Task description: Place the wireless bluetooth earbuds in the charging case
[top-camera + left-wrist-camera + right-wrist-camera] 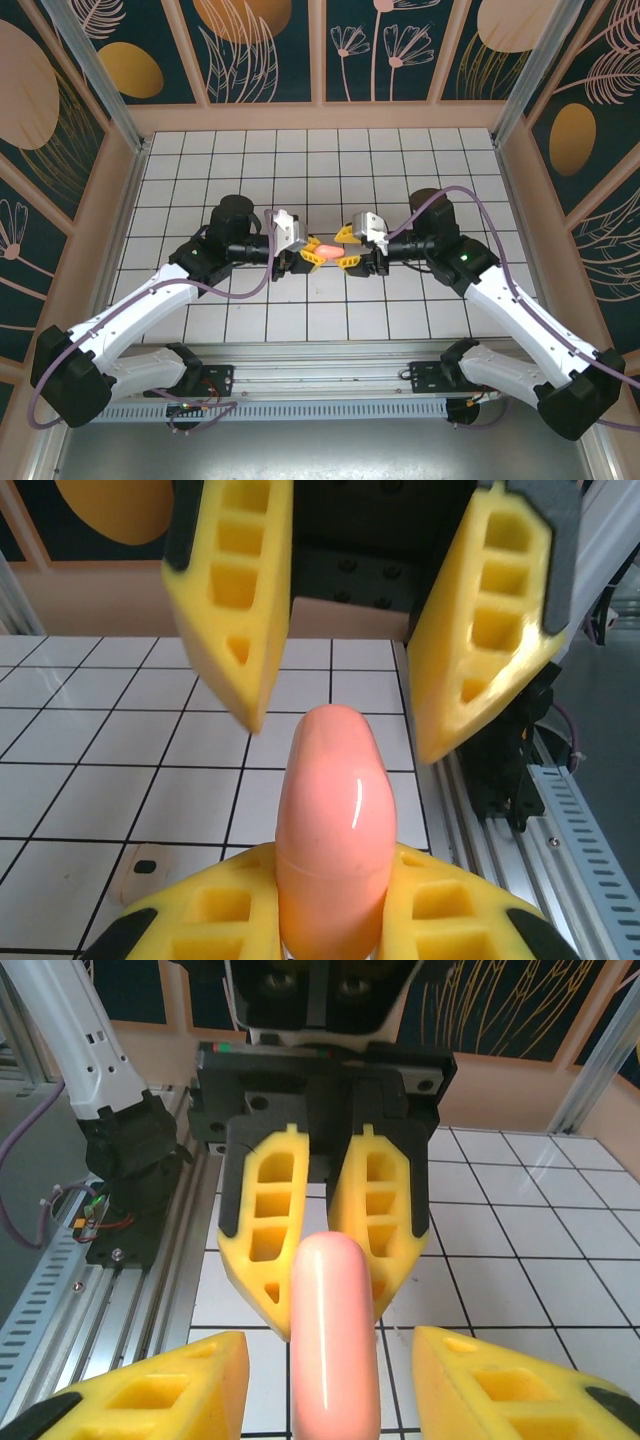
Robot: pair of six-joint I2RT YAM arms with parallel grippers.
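The charging case (328, 252), a glossy coral-pink rounded box with its lid down, hangs above the tiles at mid-table. My left gripper (313, 250) is shut on one end of it, and its yellow fingers (210, 905) press both sides of the case (332, 810). My right gripper (346, 256) faces it from the other side and is open. Its fingers (150, 1390) stand apart from the case (335, 1340) with a gap on each side. One small pale peach piece, probably an earbud (140, 872), lies on the tiles below the right gripper.
The white gridded table (320, 160) is ringed by peach walls. A metal rail (320, 355) with the arm bases runs along the near edge. Purple cables (470, 200) loop off both arms.
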